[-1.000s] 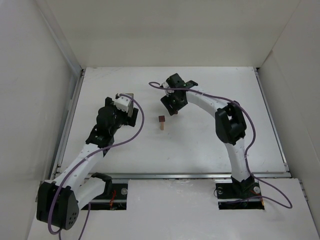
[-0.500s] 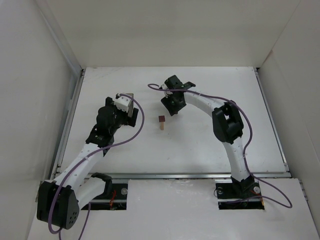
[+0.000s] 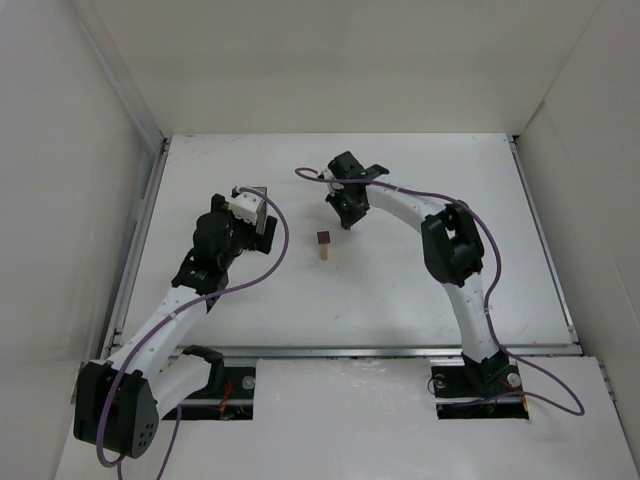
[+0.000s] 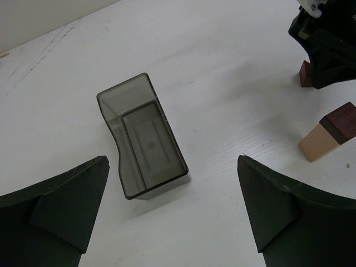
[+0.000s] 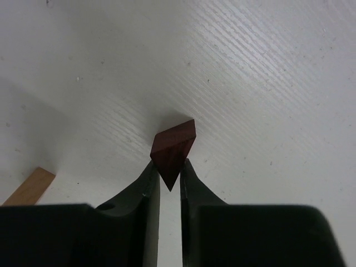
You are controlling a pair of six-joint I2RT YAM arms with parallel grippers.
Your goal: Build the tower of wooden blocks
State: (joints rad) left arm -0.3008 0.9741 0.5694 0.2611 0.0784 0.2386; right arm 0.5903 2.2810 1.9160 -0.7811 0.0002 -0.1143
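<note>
A slim tan upright piece [image 3: 324, 252] stands mid-table with a dark reddish-brown block [image 3: 323, 238] on top; the left wrist view shows the same tan piece [image 4: 317, 142] and its dark cap [image 4: 341, 121]. My right gripper [image 3: 347, 222] is down at the table just right of and behind this small wood block tower. It is shut on a dark reddish-brown wedge block [image 5: 173, 146], whose pointed end sits between the fingertips [image 5: 148, 177]. That wedge [image 4: 304, 74] rests on the table. My left gripper [image 4: 173, 167] hangs wide open above the table, holding nothing.
A dark translucent rectangular bin [image 4: 142, 139] lies empty on the table just ahead of the left gripper, left of the tower. White walls [image 3: 100, 150] enclose the table on the left, back and right.
The right gripper's jaws have closed onto the reddish-brown wedge, and that arm shifted slightly left. The left arm and the small tower have not moved.
</note>
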